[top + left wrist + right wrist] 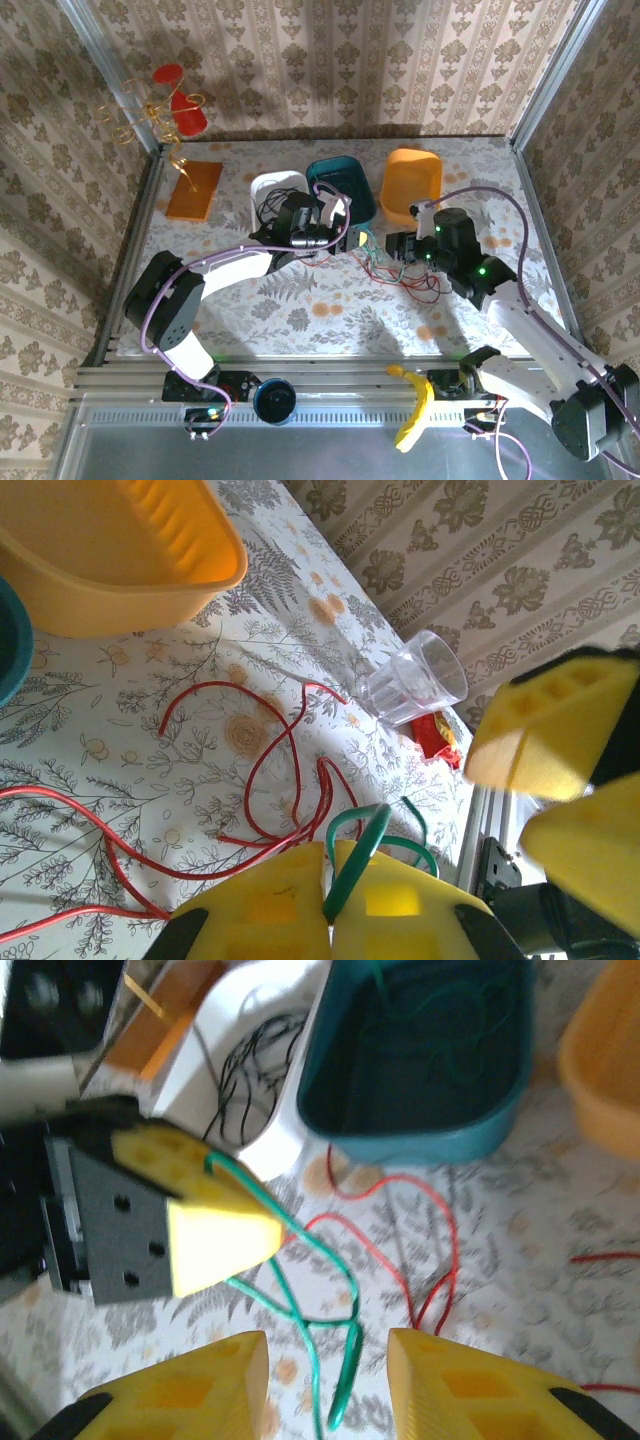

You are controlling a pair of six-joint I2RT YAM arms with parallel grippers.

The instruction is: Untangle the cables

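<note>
My left gripper (pixel 330 855) is shut on a loop of the green cable (pixel 372 842), which sticks up between its yellow pads. In the right wrist view the same left gripper (pixel 215 1230) holds the green cable (pixel 335 1270), which hangs down in loops between my right gripper's (pixel 328 1360) open fingers, touching neither. The red cable (pixel 270 770) sprawls loose on the flowered table (pixel 300 300), also seen as the red cable (pixel 405 275) under both grippers. The black cable (pixel 240 1070) lies coiled in the white bin (pixel 278 188). From above, the left gripper (pixel 338 212) and right gripper (pixel 398 246) are close together.
A teal bin (pixel 420 1070) with some green wire inside and an orange bin (pixel 412 180) stand at the back. A clear cup (pixel 415 675) and a red packet (pixel 437 735) sit near the right edge. An orange board (pixel 193 190) lies back left; a banana (pixel 415 405) rests off the front edge.
</note>
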